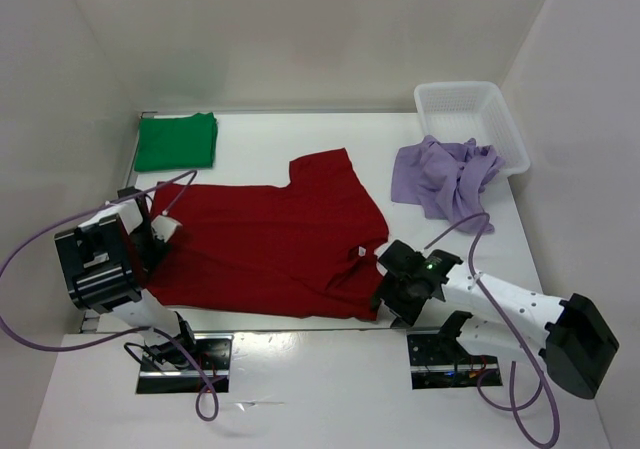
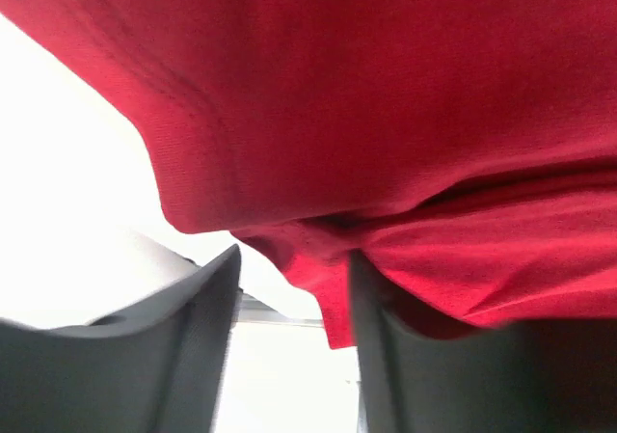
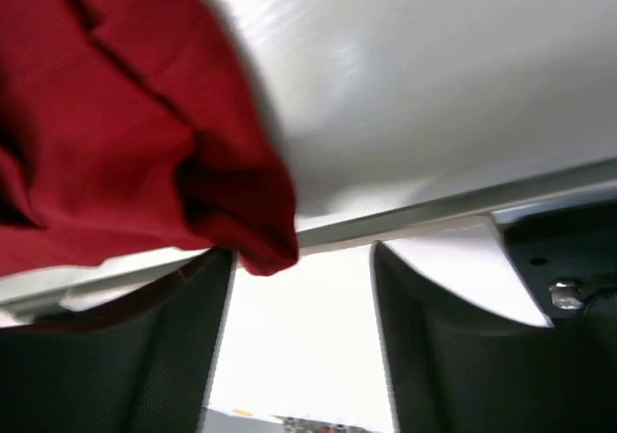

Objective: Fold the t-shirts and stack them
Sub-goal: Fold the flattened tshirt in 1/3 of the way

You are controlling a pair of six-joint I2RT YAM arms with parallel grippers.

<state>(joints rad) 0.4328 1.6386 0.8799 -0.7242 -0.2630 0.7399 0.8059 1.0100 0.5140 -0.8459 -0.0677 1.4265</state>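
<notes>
Showing three shirts, one each: red (image 1: 270, 239), green (image 1: 177, 141), lavender (image 1: 440, 179); left gripper (image 2: 294, 279), right gripper (image 3: 302, 264) spread.

dark red t-shirt (image 1: 270, 239), green t-shirt (image 1: 177, 141), lavender t-shirt (image 1: 445, 179), white basket (image 1: 465, 114)

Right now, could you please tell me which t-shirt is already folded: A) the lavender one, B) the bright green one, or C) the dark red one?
B: the bright green t-shirt lies as a compact rectangle at the far left, while the dark red t-shirt is spread out and the lavender t-shirt sits crumpled beside the white lattice basket.
</notes>
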